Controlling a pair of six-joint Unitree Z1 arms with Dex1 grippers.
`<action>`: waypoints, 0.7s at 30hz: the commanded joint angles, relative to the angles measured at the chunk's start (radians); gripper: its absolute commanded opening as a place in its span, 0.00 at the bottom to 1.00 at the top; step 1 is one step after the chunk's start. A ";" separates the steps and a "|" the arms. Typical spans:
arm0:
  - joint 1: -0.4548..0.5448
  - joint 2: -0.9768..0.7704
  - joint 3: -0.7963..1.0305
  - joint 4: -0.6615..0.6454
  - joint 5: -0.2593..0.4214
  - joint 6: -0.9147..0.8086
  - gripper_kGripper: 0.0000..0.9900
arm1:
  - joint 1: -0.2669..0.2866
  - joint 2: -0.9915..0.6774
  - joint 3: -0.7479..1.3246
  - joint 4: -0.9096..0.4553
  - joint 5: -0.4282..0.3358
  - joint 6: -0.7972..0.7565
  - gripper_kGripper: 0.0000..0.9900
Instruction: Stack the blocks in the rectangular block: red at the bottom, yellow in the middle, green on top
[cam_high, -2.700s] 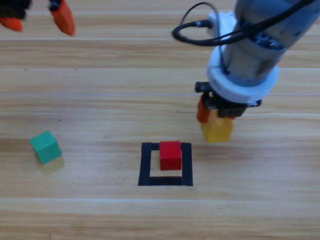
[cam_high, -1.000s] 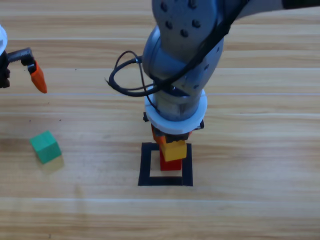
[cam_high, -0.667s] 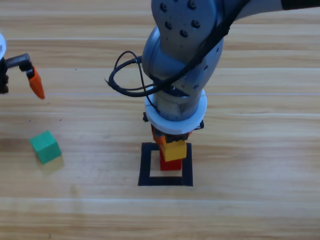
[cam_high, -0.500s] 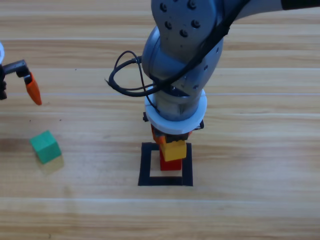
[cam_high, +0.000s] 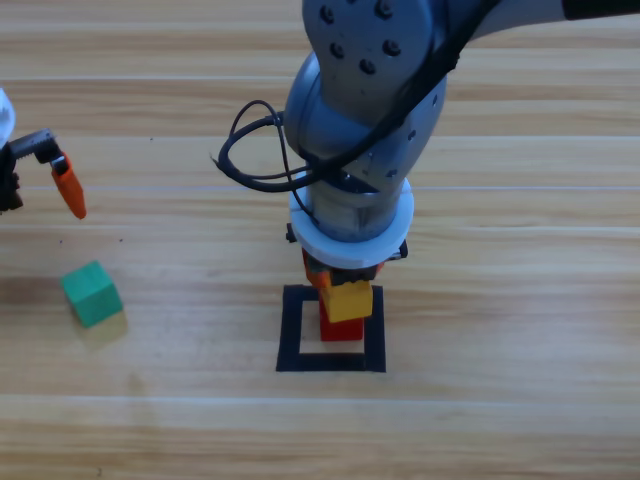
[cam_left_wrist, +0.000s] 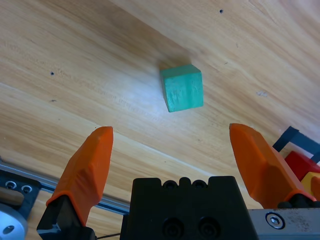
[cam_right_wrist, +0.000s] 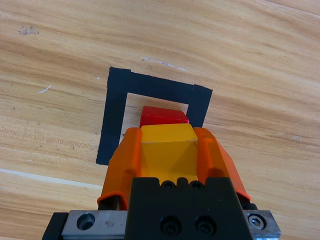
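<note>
The red cube (cam_high: 340, 329) sits inside the black tape square (cam_high: 291, 335), toward its far side. Directly over it is the yellow cube (cam_high: 348, 300), with my right gripper (cam_high: 338, 290) shut on it; in the right wrist view both orange jaws clamp the yellow cube (cam_right_wrist: 167, 152) above the red cube (cam_right_wrist: 163, 116) and the tape square (cam_right_wrist: 115, 117). The green cube (cam_high: 91, 293) lies on the table at the left. My left gripper (cam_high: 40, 190) hovers open at the left edge, above and behind the green cube (cam_left_wrist: 182, 88), which shows ahead of my open left gripper (cam_left_wrist: 177, 155).
The right arm's grey body (cam_high: 365, 120) rises over the middle of the table and hides the boards behind the tape square. A corner of the tape square (cam_left_wrist: 296, 139) with the red and yellow cubes shows at the right edge of the left wrist view.
The right gripper carried the yellow cube from beside the square to over the red cube and has held still since. The left gripper has come down the left edge toward the green cube.
</note>
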 joint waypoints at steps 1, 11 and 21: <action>-0.080 0.029 0.039 0.008 0.028 -0.097 1.00 | 0.035 0.005 0.007 0.007 -0.012 0.021 0.35; -0.087 0.052 0.048 0.002 0.036 -0.152 0.97 | 0.041 -0.022 0.019 0.009 -0.021 0.038 0.35; -0.092 0.093 0.048 -0.024 0.036 -0.191 0.97 | 0.041 -0.021 0.028 0.009 -0.037 0.050 0.44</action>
